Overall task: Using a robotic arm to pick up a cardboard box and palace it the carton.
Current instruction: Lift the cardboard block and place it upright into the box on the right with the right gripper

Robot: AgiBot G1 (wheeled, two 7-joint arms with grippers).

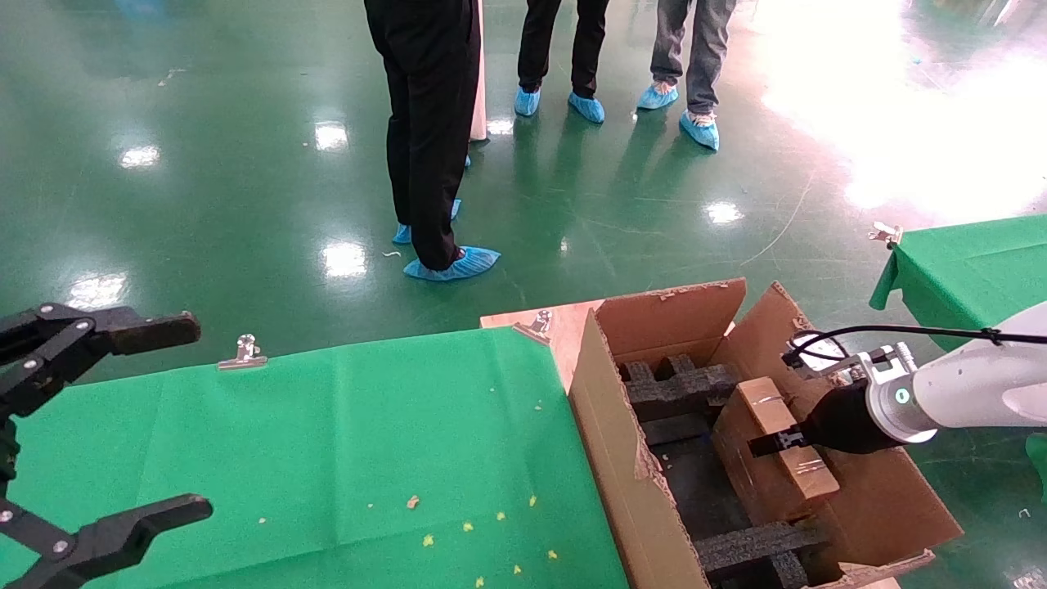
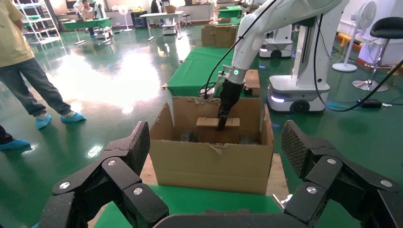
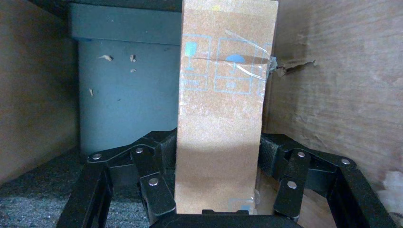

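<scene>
The small brown cardboard box (image 1: 736, 446) sits tilted inside the large carton (image 1: 609, 425), close to its right-hand wall. My right gripper (image 1: 770, 442), on the white arm, reaches in from the right and is shut on the box. In the right wrist view the box (image 3: 221, 95) stands between the black fingers (image 3: 164, 152), with the carton wall (image 3: 332, 95) beside it. The left wrist view shows the carton (image 2: 209, 164), the box (image 2: 206, 130) and the right gripper (image 2: 221, 124) from afar. My left gripper (image 1: 192, 417) is open and empty at the far left.
Black foam blocks (image 1: 679, 388) lie in the carton at the far and near ends. The green-covered table (image 1: 327, 442) holds small crumbs and a metal clip (image 1: 244, 352). People in blue shoe covers (image 1: 450, 263) stand beyond. Another green table (image 1: 973, 262) is at the right.
</scene>
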